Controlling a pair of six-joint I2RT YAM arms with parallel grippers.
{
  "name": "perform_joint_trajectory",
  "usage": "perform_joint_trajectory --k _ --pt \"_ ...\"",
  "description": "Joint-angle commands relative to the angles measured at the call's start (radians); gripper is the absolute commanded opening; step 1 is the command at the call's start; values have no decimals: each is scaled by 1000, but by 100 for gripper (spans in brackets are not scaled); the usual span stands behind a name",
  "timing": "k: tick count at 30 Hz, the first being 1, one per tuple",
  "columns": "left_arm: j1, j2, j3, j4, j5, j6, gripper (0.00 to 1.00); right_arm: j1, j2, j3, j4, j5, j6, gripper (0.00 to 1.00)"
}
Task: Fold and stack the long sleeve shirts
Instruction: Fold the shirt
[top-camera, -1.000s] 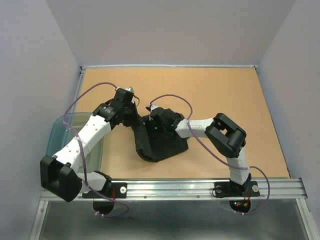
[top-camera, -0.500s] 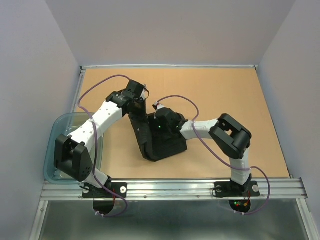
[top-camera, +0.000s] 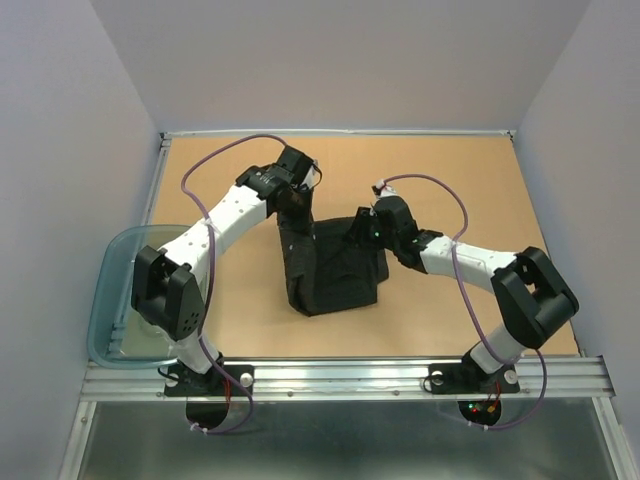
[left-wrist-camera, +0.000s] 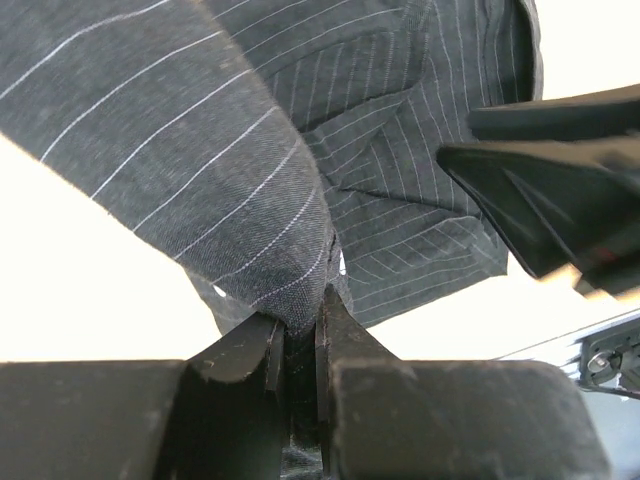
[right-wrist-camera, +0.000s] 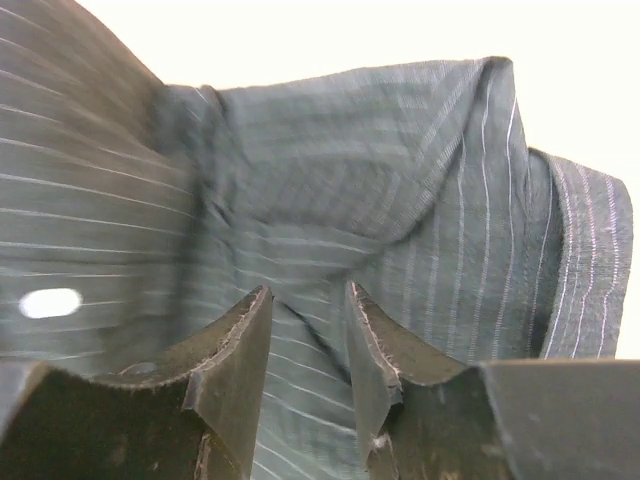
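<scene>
One regrasp: right jaws closing again on the shirt mid-tabletop; left jaws pinch its far-left corner, fold unfinished.

You find no readable text, label, brand, number or sign in any view. The shirt shows only thin pale pinstripes, and one small white spot on it in the right wrist view is too blurred to read.
</scene>
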Motion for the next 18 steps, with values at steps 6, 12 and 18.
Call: perform_joint_trajectory --k 6,12,18 --pt "-92 113 109 -30 -8 39 0 -96 51 -112 -36 -55 84 36" --pt "-135 196 208 -67 -13 43 0 -122 127 -135 8 -95 119 33" --pt "-185 288 323 -104 -23 37 0 -128 142 -161 45 -107 148 32"
